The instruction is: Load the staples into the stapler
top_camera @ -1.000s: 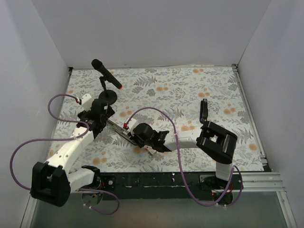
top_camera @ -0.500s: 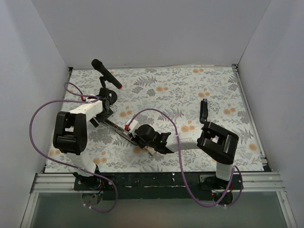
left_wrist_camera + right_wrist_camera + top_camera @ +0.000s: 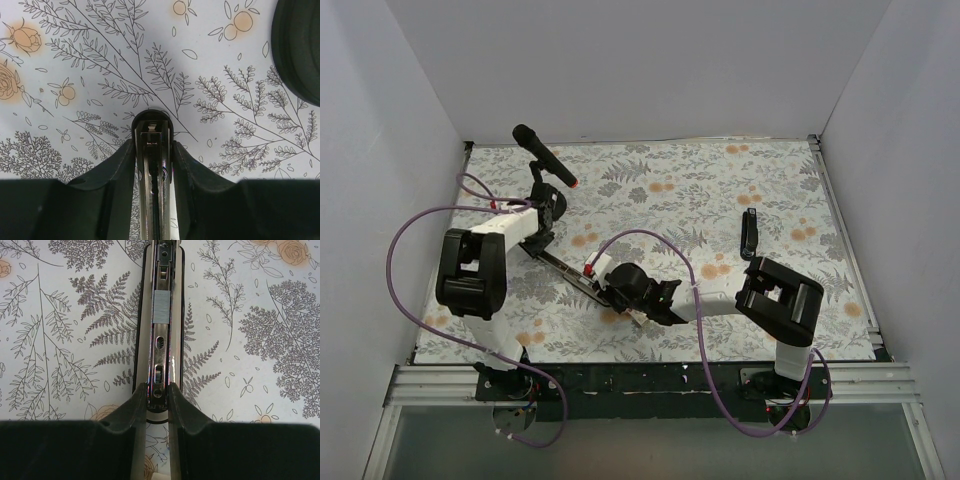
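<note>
The stapler (image 3: 570, 275) lies open on the flowered mat, its silver rail running diagonally from upper left to lower right. My left gripper (image 3: 538, 238) is shut on the stapler's far end; in the left wrist view its fingers (image 3: 120, 170) press both sides of the stapler's rounded black tip (image 3: 153, 122). At the near end, my right gripper (image 3: 616, 296) is shut on the metal rail (image 3: 161, 347). A silvery-grey block of staples (image 3: 161, 307) sits in the rail channel farther along. The staple box does not show clearly.
A black microphone (image 3: 545, 158) on a round stand (image 3: 552, 200) stands just behind the left gripper; the stand's base (image 3: 300, 45) fills the upper right of the left wrist view. A slim black piece (image 3: 750, 233) lies on the mat to the right. White walls enclose three sides.
The left arm has swung in behind the stapler's far end and its jaws have closed on it. The right gripper has kept its grip on the rail.
</note>
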Controlling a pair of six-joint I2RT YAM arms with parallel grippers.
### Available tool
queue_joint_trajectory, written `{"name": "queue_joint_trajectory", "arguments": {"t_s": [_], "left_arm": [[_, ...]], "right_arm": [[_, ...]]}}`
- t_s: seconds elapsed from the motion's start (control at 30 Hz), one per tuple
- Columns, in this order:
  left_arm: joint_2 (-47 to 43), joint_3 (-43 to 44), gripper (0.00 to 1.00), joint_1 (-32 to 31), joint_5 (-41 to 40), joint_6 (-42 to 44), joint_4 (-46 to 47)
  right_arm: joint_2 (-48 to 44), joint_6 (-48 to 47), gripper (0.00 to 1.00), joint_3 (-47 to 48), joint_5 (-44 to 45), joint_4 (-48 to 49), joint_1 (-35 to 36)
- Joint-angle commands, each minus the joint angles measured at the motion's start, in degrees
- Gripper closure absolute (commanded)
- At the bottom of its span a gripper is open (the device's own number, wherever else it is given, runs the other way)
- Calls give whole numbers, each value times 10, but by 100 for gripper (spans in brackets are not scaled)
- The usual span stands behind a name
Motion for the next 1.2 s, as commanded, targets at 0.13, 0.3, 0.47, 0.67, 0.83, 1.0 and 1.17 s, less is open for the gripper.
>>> {"name": "queue_joint_trajectory", "arguments": {"t_s": [0.13,0.3,0.47,0.67,0.83,1.0,1.17], "left_arm": [[-81,0,93,8,2,-6,-46],[-200,-32,91,-16,41,-40,-35],[-301,-65,89,-61,54,-54,-30],[-350,-95,89,-129,62,-92,-35],[-376,-115,88,-164,77,-129,-20],[-389,-136,85,-183,91,-144,-4],[-401,-149,82,-195,118,-155,16]], "right_arm": [[-21,-11,99,-17,11,15,0],[-14,-10,99,-11,14,13,-1],[-12,-8,99,-8,22,14,0],[-11,-1,99,-1,32,15,-2],[-7,7,99,6,33,18,-2],[-6,15,97,7,43,20,-3],[-13,19,91,-5,47,43,-4]]}}
